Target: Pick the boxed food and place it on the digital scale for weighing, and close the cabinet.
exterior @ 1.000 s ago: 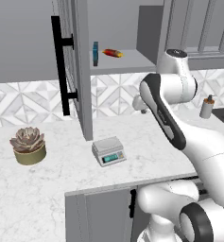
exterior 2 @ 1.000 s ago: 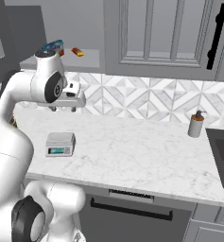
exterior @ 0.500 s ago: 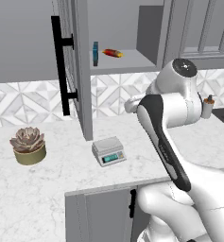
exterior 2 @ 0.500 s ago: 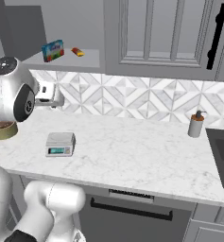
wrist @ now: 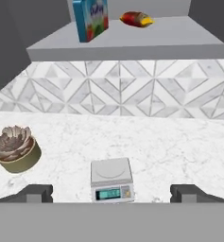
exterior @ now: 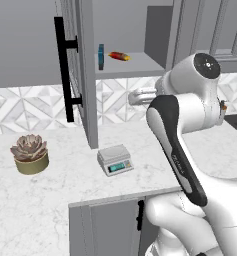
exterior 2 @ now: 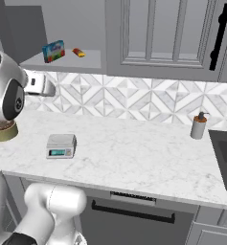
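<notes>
1. Boxed food (wrist: 90, 19) is not yet picked: it is seen upright near the left front edge of the open cabinet's shelf (wrist: 146, 40), with a small red-and-yellow item (wrist: 136, 19) just to its right and slightly farther back.
2. Digital scale (wrist: 111, 180) is found on the bench (wrist: 170, 142), below the shelf and toward the near side; its platform is bare, so nothing has been weighed.
3. Pincer (wrist: 111, 194) is released, both tips spread wide with nothing between them. It is held above the bench, nearer than the scale and at about the shelf's height, aimed toward the backsplash (wrist: 132, 90).
4. Cabinet door (exterior: 82, 75) is swung fully open, its black bar handle (exterior: 64, 70) on the left side in the left base view. Closing is not started.
5. A potted succulent (exterior: 29, 154) is placed on the bench left of the scale, well clear of it; a soap dispenser (exterior 2: 198, 126) is far to the right.
6. Judged progress: essentially zero of the task is completed. Left to do: pincer to be moved to the shelf, box grasped, box carried down and set on the scale platform, door pushed shut.
7. Risk noted: the red-and-yellow item could be knocked during the grasp.
</notes>
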